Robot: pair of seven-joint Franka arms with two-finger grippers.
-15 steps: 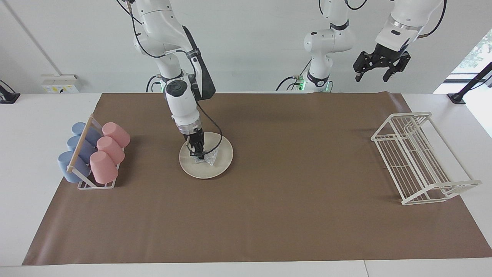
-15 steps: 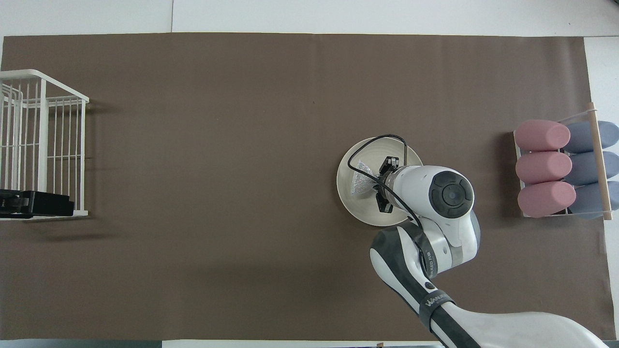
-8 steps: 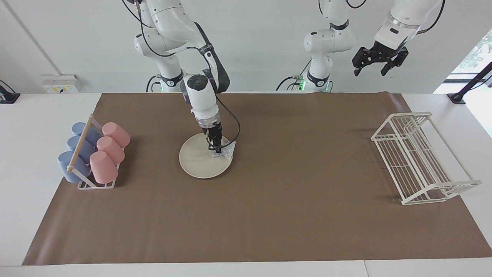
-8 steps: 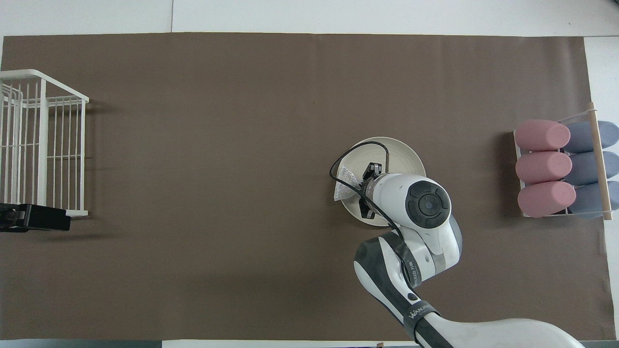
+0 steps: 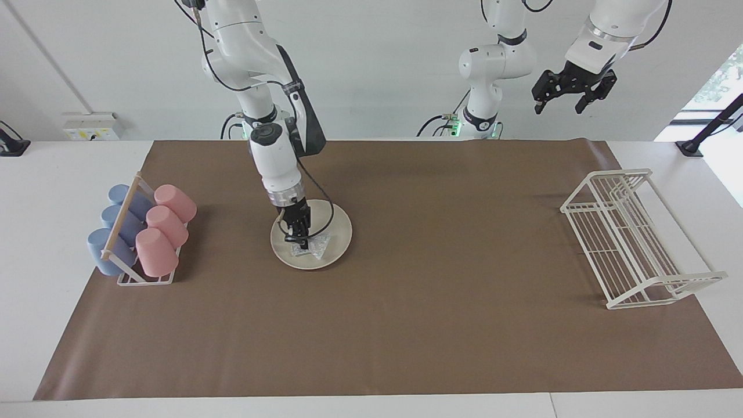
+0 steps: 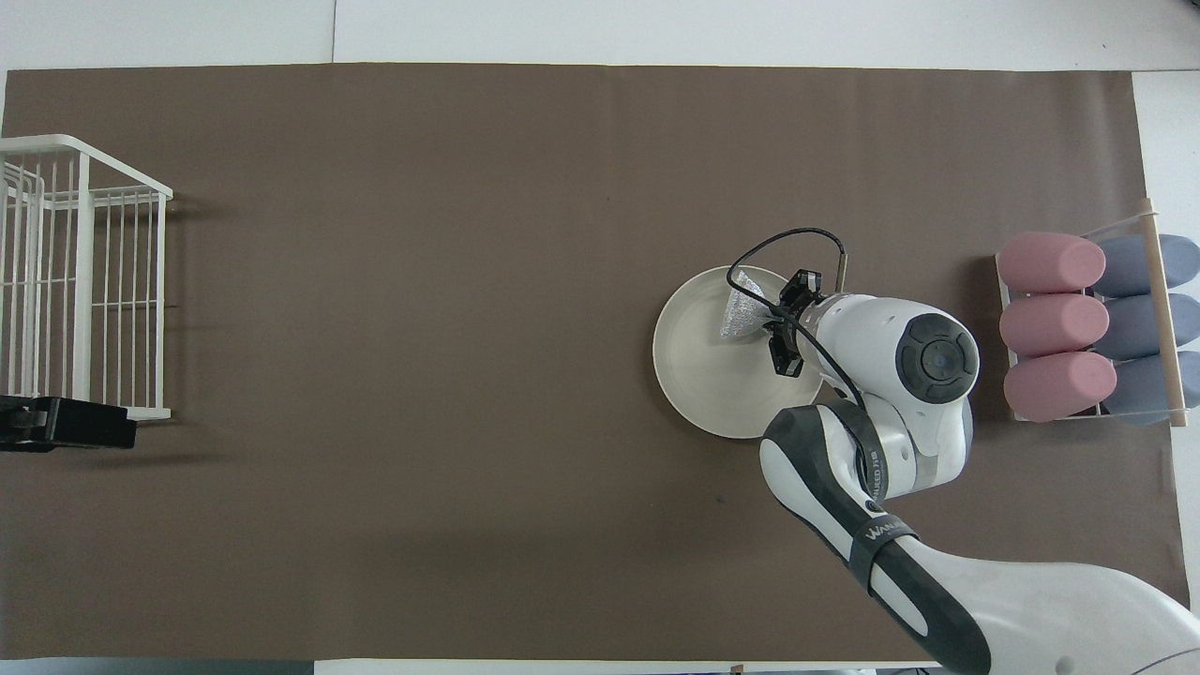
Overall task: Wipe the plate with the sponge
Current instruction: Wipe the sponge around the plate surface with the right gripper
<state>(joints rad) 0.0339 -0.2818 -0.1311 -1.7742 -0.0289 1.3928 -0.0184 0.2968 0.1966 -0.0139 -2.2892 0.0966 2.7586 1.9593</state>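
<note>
Right jaws (image 5: 299, 241) clamped on sponge (image 5: 312, 248) atop plate (image 5: 336, 232); left jaws (image 5: 569, 98) agape, empty.

Sponge (image 5: 310, 246) on plate (image 5: 336, 226) (near cup rack (image 5: 142, 277)).

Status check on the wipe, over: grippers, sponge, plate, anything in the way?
Right gripper shut on sponge, pressing it on plate. Left gripper open, waiting high over its own end of the table. Nothing in the way on the plate.
</note>
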